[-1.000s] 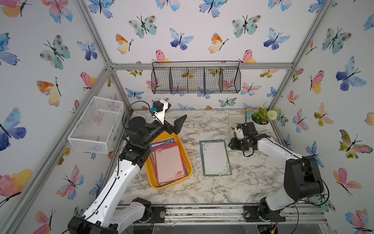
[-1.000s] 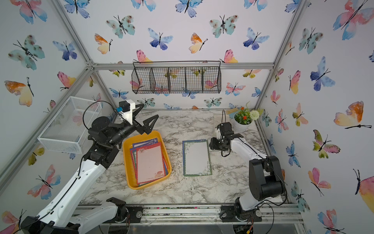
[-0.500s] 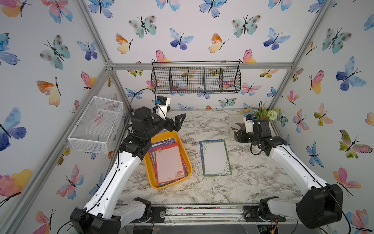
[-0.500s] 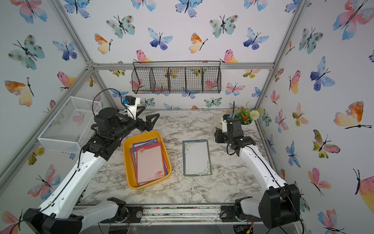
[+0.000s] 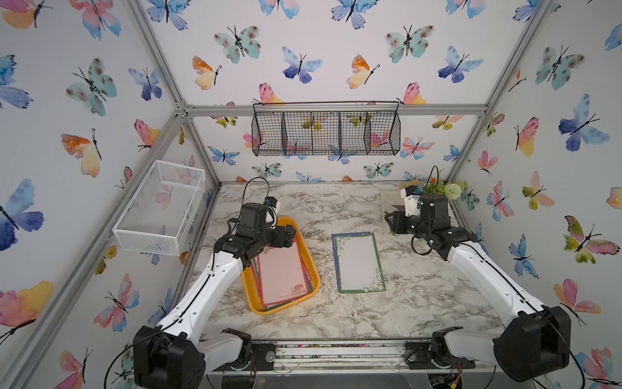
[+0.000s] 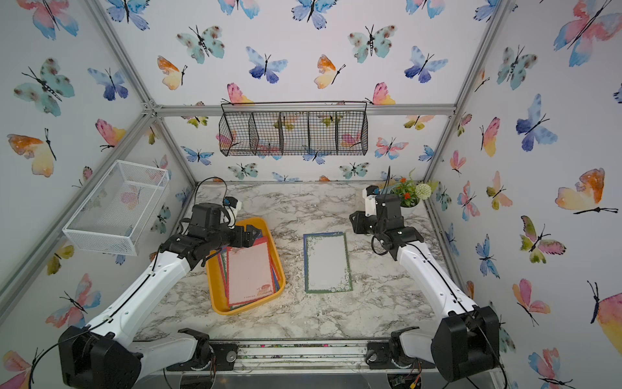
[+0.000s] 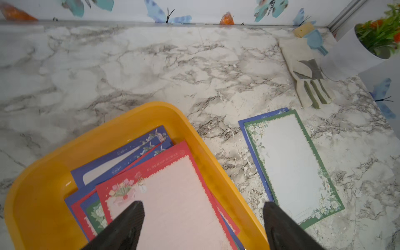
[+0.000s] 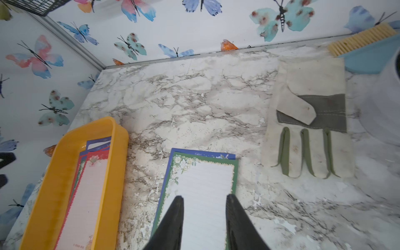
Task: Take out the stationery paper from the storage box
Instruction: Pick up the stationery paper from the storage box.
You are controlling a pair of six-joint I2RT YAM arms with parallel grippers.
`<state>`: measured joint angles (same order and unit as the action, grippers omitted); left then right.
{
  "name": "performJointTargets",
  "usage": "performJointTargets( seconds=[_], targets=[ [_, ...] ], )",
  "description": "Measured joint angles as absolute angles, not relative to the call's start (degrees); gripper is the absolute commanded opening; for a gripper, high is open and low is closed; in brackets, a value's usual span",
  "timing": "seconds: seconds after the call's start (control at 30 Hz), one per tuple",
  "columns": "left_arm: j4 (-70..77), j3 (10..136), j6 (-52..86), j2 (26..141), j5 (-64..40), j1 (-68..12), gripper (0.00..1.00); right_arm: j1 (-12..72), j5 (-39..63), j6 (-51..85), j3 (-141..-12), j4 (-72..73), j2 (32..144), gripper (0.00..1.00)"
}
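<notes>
The yellow-orange storage box lies left of centre in both top views and holds several sheets of stationery paper, the top one pink with a red border. My left gripper hangs over the box's far end, open. In the left wrist view one of its fingertips is above the pink sheet and the other is beyond the box rim. A green-bordered sheet lies on a blue one on the table right of the box. My right gripper hovers past their far right corner, open and empty.
A work glove, a blue brush and a potted plant sit in the far right corner. A white mesh basket hangs on the left wall. A black wire basket hangs on the back wall.
My left gripper has dropped from above the table to just over the box's far end. The right arm has risen, and its jaws have narrowed.
</notes>
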<state>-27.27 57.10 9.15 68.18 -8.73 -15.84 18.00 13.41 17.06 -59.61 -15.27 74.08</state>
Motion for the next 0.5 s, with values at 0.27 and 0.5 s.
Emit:
performJointTargets(
  seconds=[0.27, 0.5],
  targets=[
    [-27.6, 52.9, 14.7, 72.5, -11.5, -4.3, 0.76, 27.4, 14.1, 20.3, -59.6, -12.0, 80.6, 0.22],
    [-27.6, 52.0, 16.9, 75.9, -9.2, -3.4, 0.72, 36.0, 15.4, 22.4, -61.6, -10.6, 88.4, 0.24]
  ],
)
